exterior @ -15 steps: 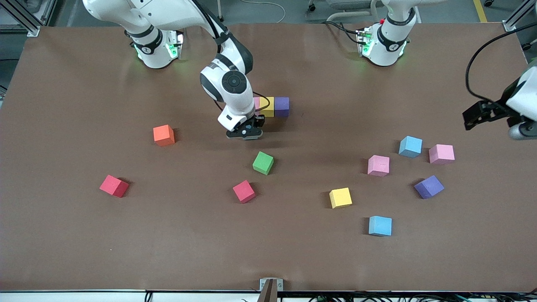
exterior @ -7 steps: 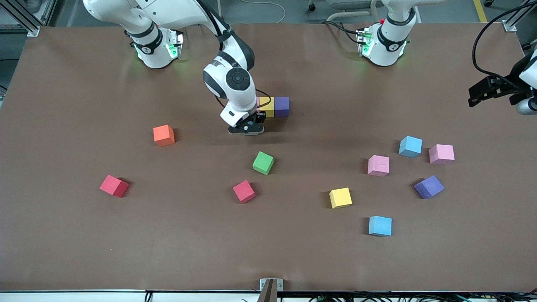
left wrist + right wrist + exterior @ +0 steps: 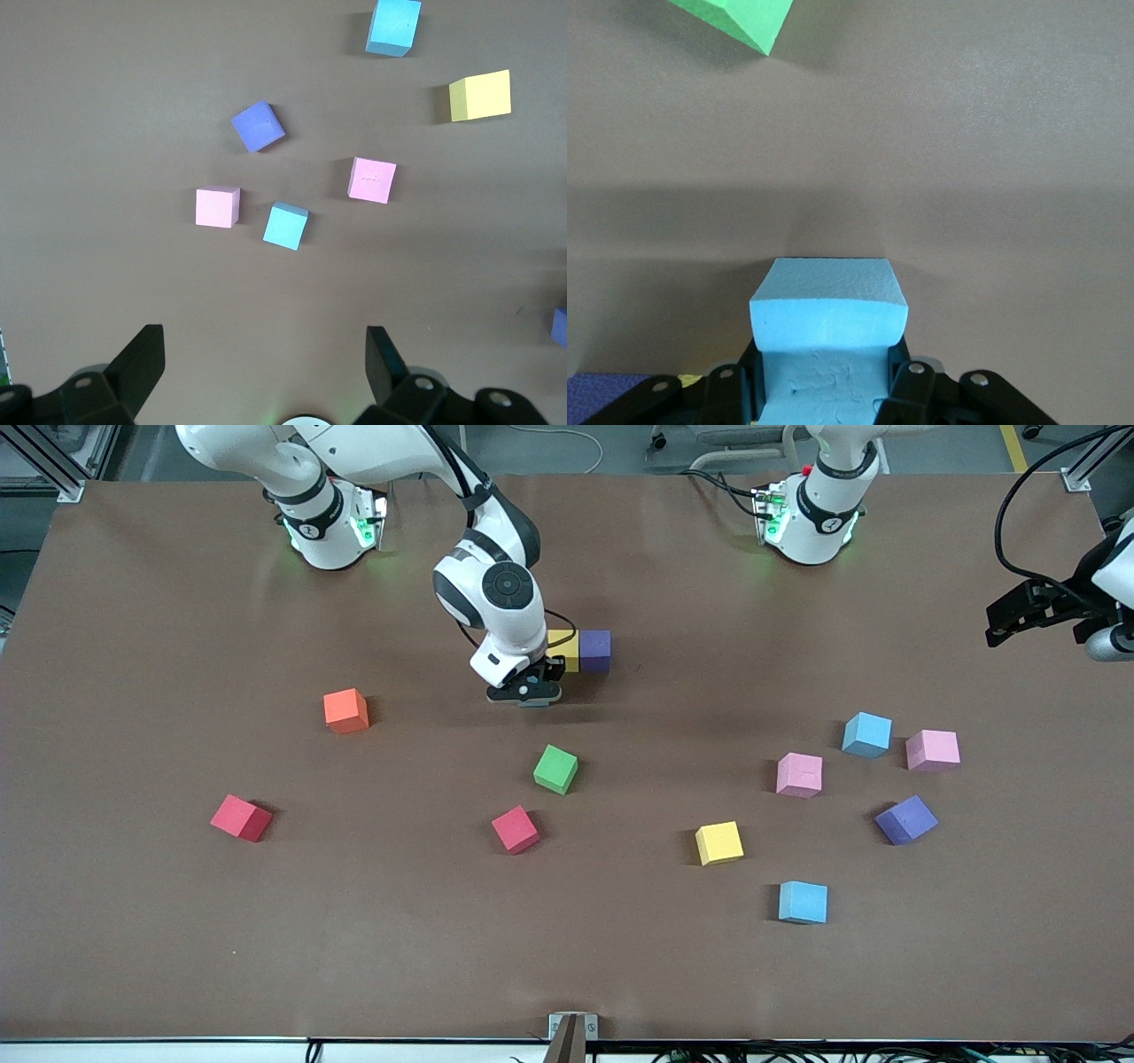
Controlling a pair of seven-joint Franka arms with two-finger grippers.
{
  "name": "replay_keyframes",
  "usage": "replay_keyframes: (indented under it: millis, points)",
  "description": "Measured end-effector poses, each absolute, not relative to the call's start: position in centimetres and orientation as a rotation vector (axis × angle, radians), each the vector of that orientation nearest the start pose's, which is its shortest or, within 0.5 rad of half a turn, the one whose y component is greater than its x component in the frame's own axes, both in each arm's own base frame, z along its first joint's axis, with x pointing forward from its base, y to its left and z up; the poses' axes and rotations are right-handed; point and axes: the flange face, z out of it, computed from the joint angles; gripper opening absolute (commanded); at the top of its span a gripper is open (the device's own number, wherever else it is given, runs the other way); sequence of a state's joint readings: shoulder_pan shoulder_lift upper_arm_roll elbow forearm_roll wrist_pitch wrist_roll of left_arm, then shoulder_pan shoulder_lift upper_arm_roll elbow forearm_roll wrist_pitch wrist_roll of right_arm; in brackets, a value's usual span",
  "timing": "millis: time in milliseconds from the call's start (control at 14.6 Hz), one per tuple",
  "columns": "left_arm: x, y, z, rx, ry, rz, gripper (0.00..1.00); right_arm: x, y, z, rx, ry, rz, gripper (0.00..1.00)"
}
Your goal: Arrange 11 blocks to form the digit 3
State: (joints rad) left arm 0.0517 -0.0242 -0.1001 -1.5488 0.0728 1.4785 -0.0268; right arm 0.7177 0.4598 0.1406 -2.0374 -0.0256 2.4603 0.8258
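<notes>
My right gripper (image 3: pixel 524 693) is shut on a light blue block (image 3: pixel 828 319) and holds it low over the table, right beside the row of a yellow block (image 3: pixel 567 648) and a purple block (image 3: pixel 595 650). The arm hides whatever lies at the row's other end. A green block (image 3: pixel 555 769) lies loose a little nearer the camera. My left gripper (image 3: pixel 999 622) hangs open and empty above the table's edge at the left arm's end; its wrist view looks down on a loose pink block (image 3: pixel 217 207) and light blue block (image 3: pixel 285 226).
Loose blocks lie scattered: orange (image 3: pixel 345 710), two red (image 3: pixel 241 817) (image 3: pixel 515 829), yellow (image 3: pixel 718 842), two light blue (image 3: pixel 803 902) (image 3: pixel 866 734), two pink (image 3: pixel 799 774) (image 3: pixel 932 749), purple (image 3: pixel 905 819). Both arm bases stand along the table's edge farthest from the camera.
The right gripper has carried the light blue block closer to the yellow and purple row. The left gripper has moved a little toward the table's far edge.
</notes>
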Motion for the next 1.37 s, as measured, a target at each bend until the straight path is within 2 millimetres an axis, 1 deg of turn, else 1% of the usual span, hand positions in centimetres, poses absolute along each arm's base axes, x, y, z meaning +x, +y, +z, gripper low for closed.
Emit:
replay_keyframes:
  millis: [274, 616, 1369]
  points:
    - [53.7, -1.8, 64.0, -3.064, 0.025, 0.068, 1.0, 38.8, 44.8, 21.2, -3.135, -0.048, 0.091, 0.03]
    - [53.9, -1.6, 63.4, -3.064, 0.02, 0.087, 1.0, 38.3, 44.5, 21.1, -3.116, -0.035, 0.061, 0.03]
    - [53.9, -1.5, 63.5, -3.064, 0.018, 0.082, 1.0, 37.8, 44.8, 21.0, -3.125, -0.029, 0.073, 0.04]
